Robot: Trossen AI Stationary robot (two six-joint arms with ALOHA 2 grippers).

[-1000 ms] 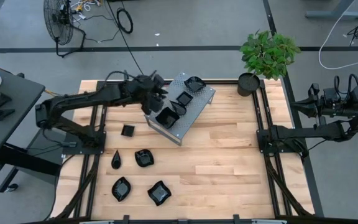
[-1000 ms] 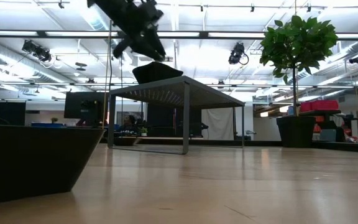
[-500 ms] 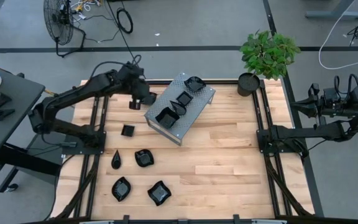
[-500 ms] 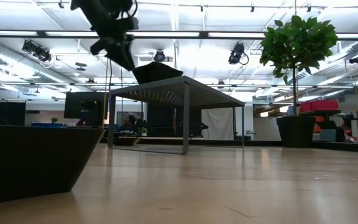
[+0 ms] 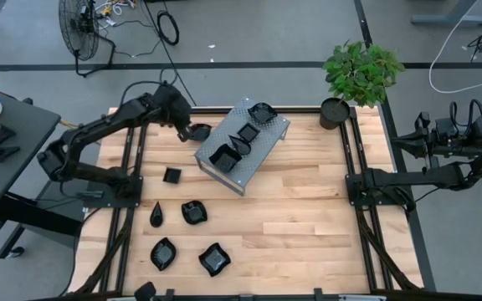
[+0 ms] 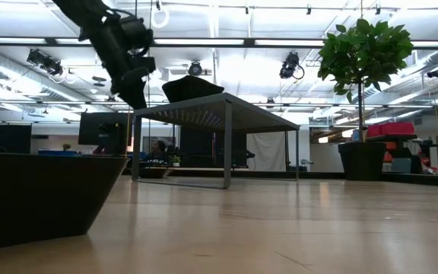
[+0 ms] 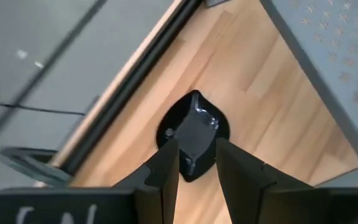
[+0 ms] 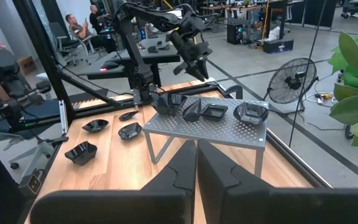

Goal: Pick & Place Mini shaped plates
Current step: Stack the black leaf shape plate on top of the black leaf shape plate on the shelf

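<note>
Four mini plates sit on the grey perforated metal stand [image 5: 243, 144]: one at its far end [image 5: 262, 111], one mid-deck [image 5: 247, 132], a small one [image 5: 233, 146] and a square one [image 5: 222, 156] at the near end. Left hand [image 5: 192, 131] hangs just off the stand's left edge, over the far-left tabletop [image 5: 308, 209], fingers [image 7: 163, 171] part open and empty above a leaf-shaped plate [image 7: 194, 134]; in the left wrist view, wood shows under the plate, which lies on the tabletop. Five more plates lie on the tabletop, near-left of the stand: small square [image 5: 171, 176], teardrop [image 5: 156, 215], wavy [image 5: 193, 211], and two at the front, [image 5: 163, 252] and [image 5: 213, 259]. Right hand [image 8: 196, 163] is parked well right of the stand, off the tabletop's right edge, fingers together, empty. Potted plant [image 5: 356, 75] stands just right of the stand's far end.
</note>
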